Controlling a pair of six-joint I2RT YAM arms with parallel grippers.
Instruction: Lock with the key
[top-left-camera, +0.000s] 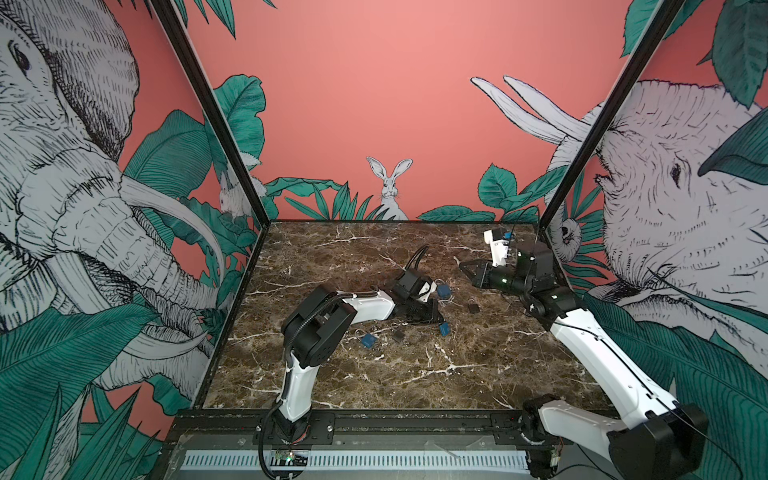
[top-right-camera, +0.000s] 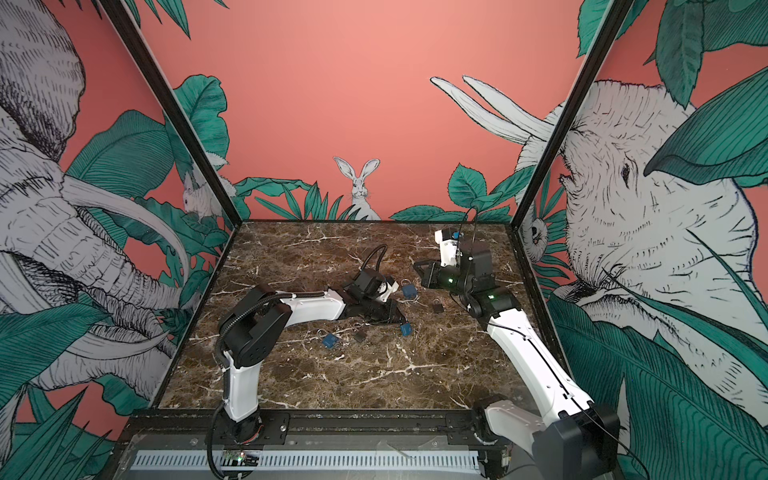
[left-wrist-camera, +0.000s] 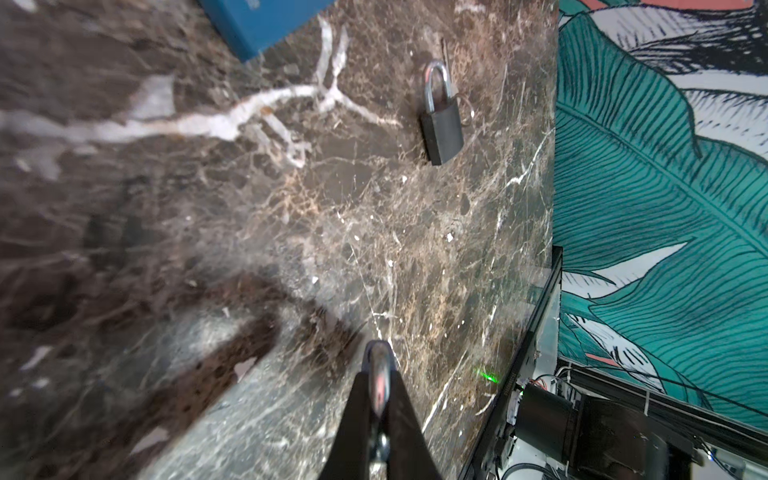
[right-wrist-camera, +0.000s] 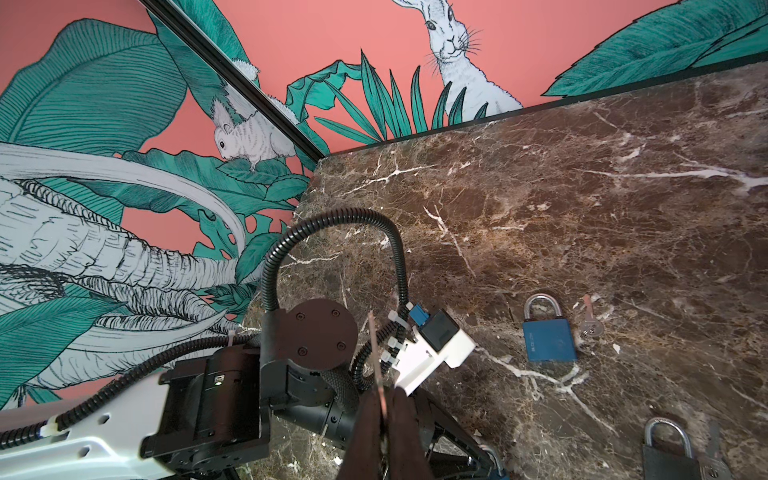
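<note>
Left end effector (left-wrist-camera: 377, 376): clenched on the padlock (left-wrist-camera: 376, 359) by its shackle, apparently steadying it for keying.
Right end effector (right-wrist-camera: 384, 392): pinching the key (right-wrist-camera: 374, 349), blade outward, likely for insertion.

My brown stone table (top-left-camera: 415, 374) holds locks. The far blue lock (top-left-camera: 443, 289) lies with 1 small key (right-wrist-camera: 590, 322) just beside it. The near blue lock (top-left-camera: 368, 340) lies near the left dark lock (top-left-camera: 398, 336). The right dark lock (top-left-camera: 473, 306) lies apart.
</note>
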